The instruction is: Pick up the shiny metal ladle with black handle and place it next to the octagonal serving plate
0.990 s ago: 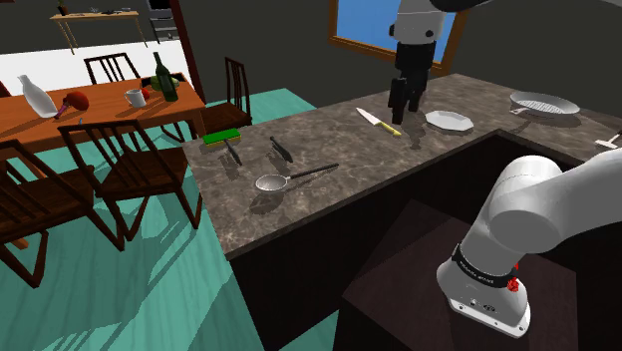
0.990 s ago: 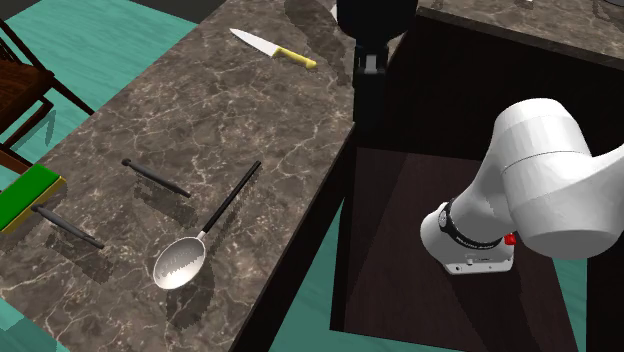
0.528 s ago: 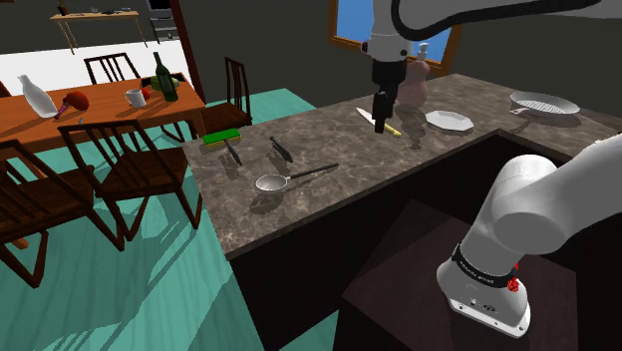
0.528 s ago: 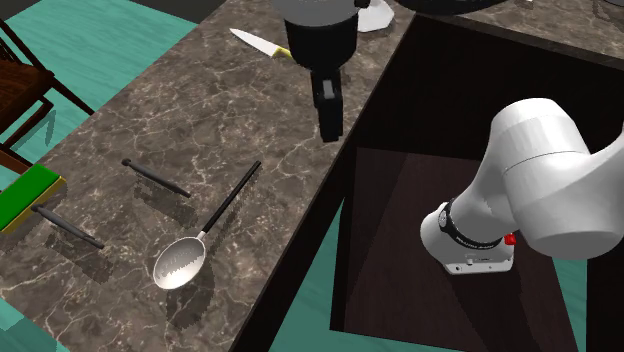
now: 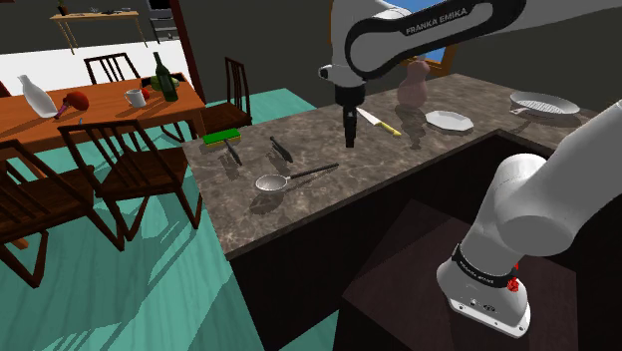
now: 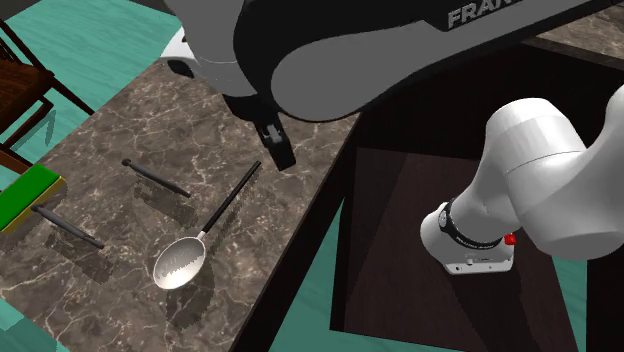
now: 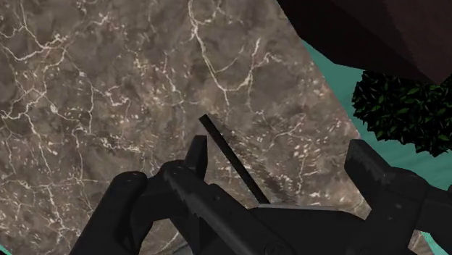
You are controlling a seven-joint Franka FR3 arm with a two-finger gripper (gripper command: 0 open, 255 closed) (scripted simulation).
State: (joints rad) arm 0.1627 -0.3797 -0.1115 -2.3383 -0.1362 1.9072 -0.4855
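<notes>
- A white Franka arm reaches out over a dark marble counter (image 5: 214, 194). Its black tool (image 5: 350, 132) hangs point-down just above the stone.
- The ladle (image 5: 297, 176) lies flat on the counter, not yet lifted. Its shiny bowl points toward the shoulder view's left, and its thin black handle (image 7: 230, 153) runs back toward the tool, so the handle's end is the part nearest the arm.
- In the wrist view the tool's fingers (image 7: 194, 163) stand apart and clasp nothing. The handle crosses the gap between them, closer to one finger and apparently below both. The spread looks meant to straddle the handle before closing.
- The white octagonal plate (image 5: 449, 121) sits well apart from the ladle, farther along the counter toward the shoulder view's right. A yellow-handled knife (image 5: 380, 122) lies between the plate and the tool.
- A green sponge (image 5: 223, 137) and two dark utensils (image 5: 232, 152) lie beyond the ladle's bowl, away from the likely carry path.
- Judged from this, the approach is nearly done, while the grasp and carry remain.
</notes>
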